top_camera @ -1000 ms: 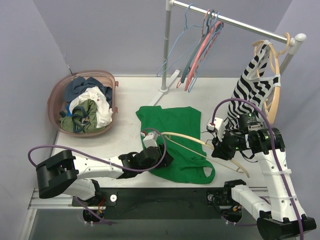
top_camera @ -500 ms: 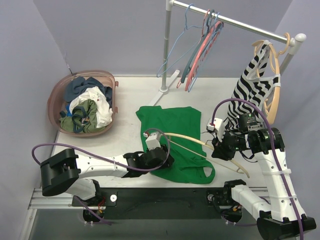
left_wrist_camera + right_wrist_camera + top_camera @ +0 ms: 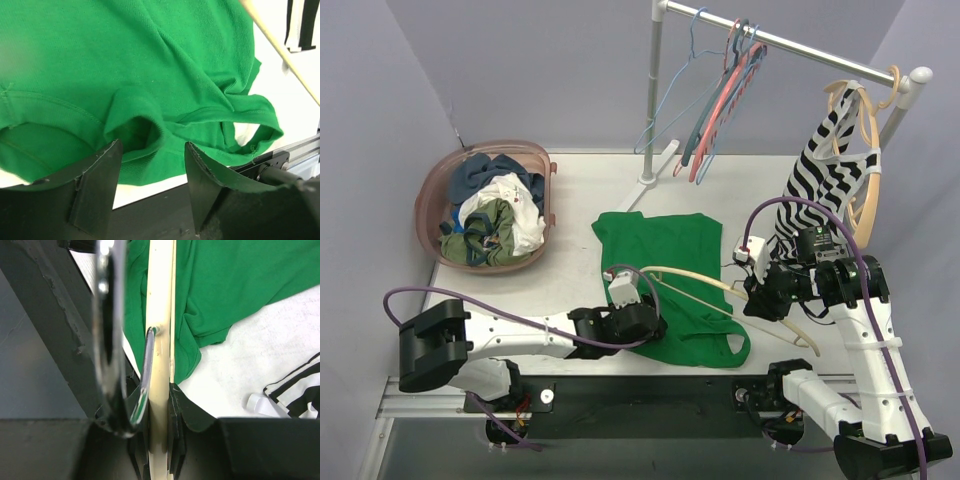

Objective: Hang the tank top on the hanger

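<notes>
The green tank top lies flat on the table, its near hem bunched at the front edge. The cream hanger is held tilted over the top's right side. My right gripper is shut on the hanger close to its metal hook. My left gripper is low over the near hem of the tank top. In the left wrist view it is open, with a raised fold of green fabric just ahead of the gap between the jaws, not pinched.
A pink basket of clothes stands at the back left. A rail at the back carries thin pink and blue hangers and a zebra-striped top on a tan hanger. The table's front edge lies just under the hem.
My left gripper has moved a little toward the near edge, over the tank top's near hem. The right arm and the hanger have stayed put.
</notes>
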